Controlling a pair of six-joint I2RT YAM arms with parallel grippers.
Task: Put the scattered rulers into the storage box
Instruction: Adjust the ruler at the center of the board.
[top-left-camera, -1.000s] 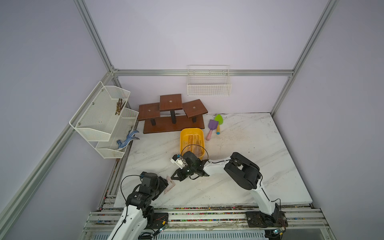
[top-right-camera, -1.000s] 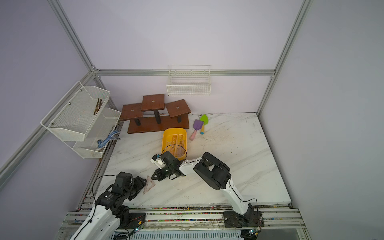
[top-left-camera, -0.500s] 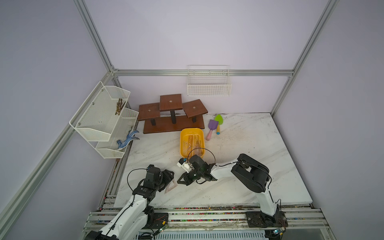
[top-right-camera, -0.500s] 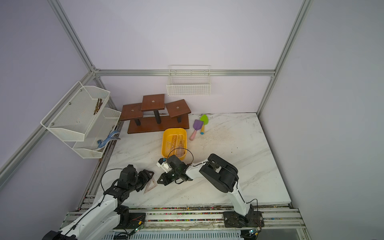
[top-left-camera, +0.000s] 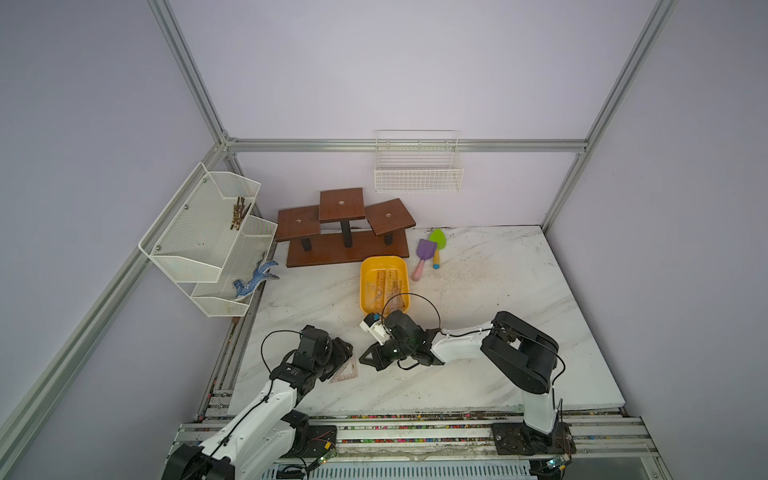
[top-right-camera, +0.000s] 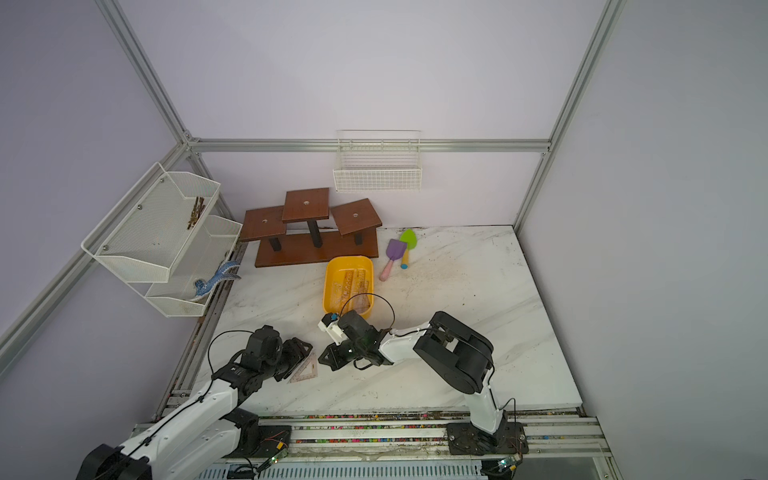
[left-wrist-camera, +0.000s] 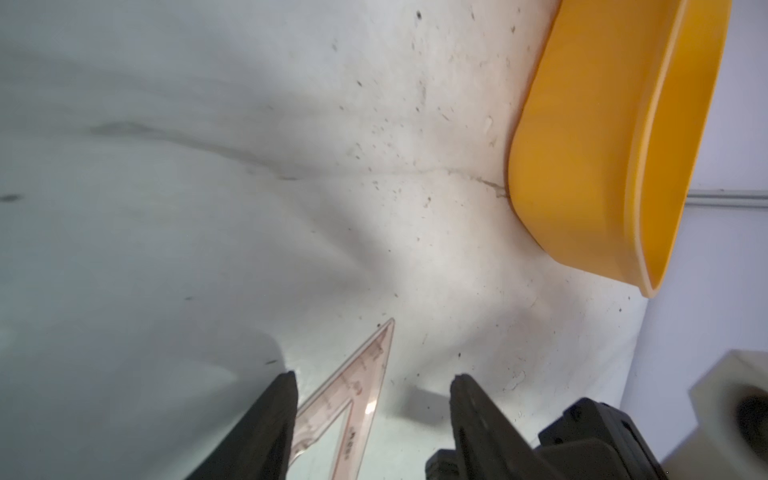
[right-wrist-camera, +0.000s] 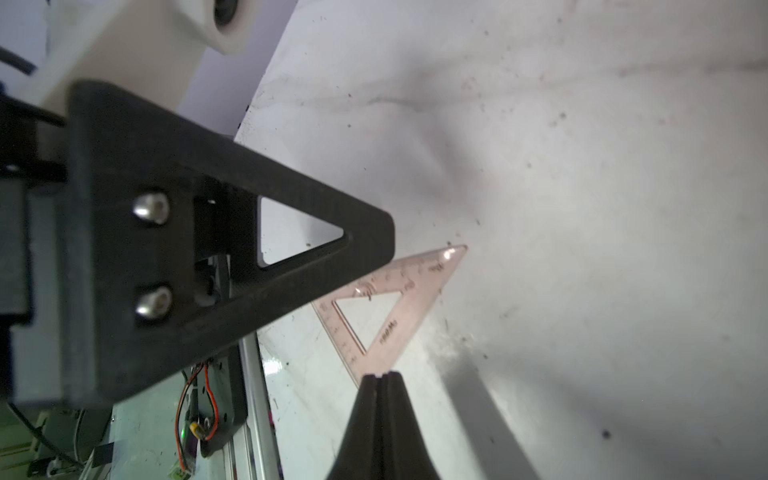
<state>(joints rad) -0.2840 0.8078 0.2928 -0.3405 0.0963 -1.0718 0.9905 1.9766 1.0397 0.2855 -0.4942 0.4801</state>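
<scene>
A pinkish see-through set square (top-left-camera: 345, 372) (top-right-camera: 304, 370), one of the rulers, lies flat on the marble near the front left. My left gripper (left-wrist-camera: 372, 379) is open and straddles it (left-wrist-camera: 360, 380), one finger (left-wrist-camera: 278, 415) on each side. My right gripper (right-wrist-camera: 380, 376) is shut, and its tips meet one corner of the set square (right-wrist-camera: 409, 309). I cannot tell whether they pinch it. In both top views the two grippers (top-left-camera: 341, 358) (top-left-camera: 368, 360) face each other over it. The yellow storage box (top-left-camera: 365, 291) (top-right-camera: 329, 286) (left-wrist-camera: 582, 145) stands just behind, with several rulers (top-left-camera: 387, 283) lying in it.
Purple (top-left-camera: 426, 251) and green (top-left-camera: 437, 239) toy shovels lie right of the box. A brown wooden stand (top-left-camera: 345, 249) sits at the back, a white mesh rack (top-left-camera: 199, 237) with a blue toy lizard (top-left-camera: 254, 281) hangs left, and a wire basket (top-left-camera: 417, 176) hangs on the back wall.
My right gripper has moved a little to the right. My left arm has reached forward so that its jaws straddle the set square, which has turned and shifted a little to the right.
</scene>
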